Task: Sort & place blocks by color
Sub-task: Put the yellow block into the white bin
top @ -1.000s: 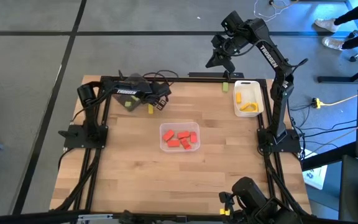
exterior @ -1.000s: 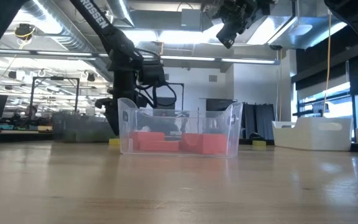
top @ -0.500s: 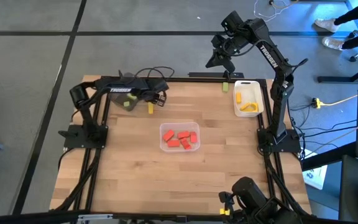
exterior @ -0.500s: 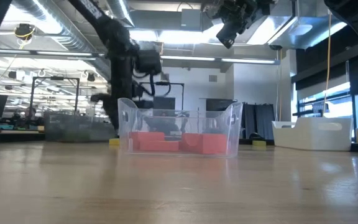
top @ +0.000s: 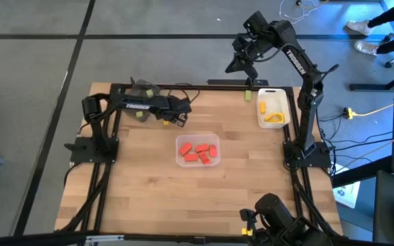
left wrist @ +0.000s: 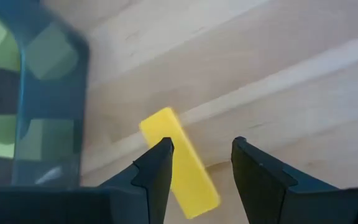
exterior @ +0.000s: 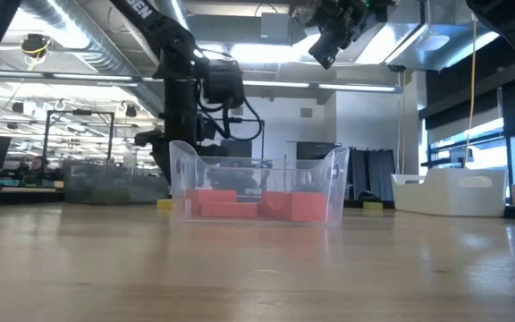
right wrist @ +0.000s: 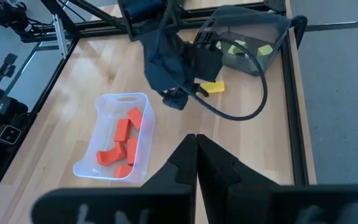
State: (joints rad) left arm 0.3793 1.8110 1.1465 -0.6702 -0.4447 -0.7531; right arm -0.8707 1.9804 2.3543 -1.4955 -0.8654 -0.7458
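One yellow block (left wrist: 179, 163) lies flat on the table beside the dark grey tray (left wrist: 42, 93), which holds light green blocks (left wrist: 51, 56). My left gripper (left wrist: 197, 168) is open and points down over the yellow block (right wrist: 213, 88), one finger on each side of it. In the high view the left gripper (top: 178, 117) covers part of the block. A clear tray (top: 198, 151) at mid-table holds red blocks (top: 197, 152). A white tray (top: 273, 108) at the far right holds yellow blocks (top: 272, 117). My right gripper (top: 241, 65) is shut and raised beyond the far edge. My left gripper straddles the yellow block's middle (left wrist: 182, 168) from above, fingers lying across its length. The block lies flat on the table. One fingertip (left wrist: 157, 163) overlaps the block's edge in the wrist view, and I cannot tell whether it touches.
A cable (right wrist: 263, 93) loops from the left wrist over the table near the grey tray. The black frame rails (top: 204, 85) run along the table's far edge and sides. Bare wood (top: 183, 198) fills the near half of the table.
My left gripper has moved a little toward the table's right and near edges and now stands over the yellow block. The block has stayed where it was.
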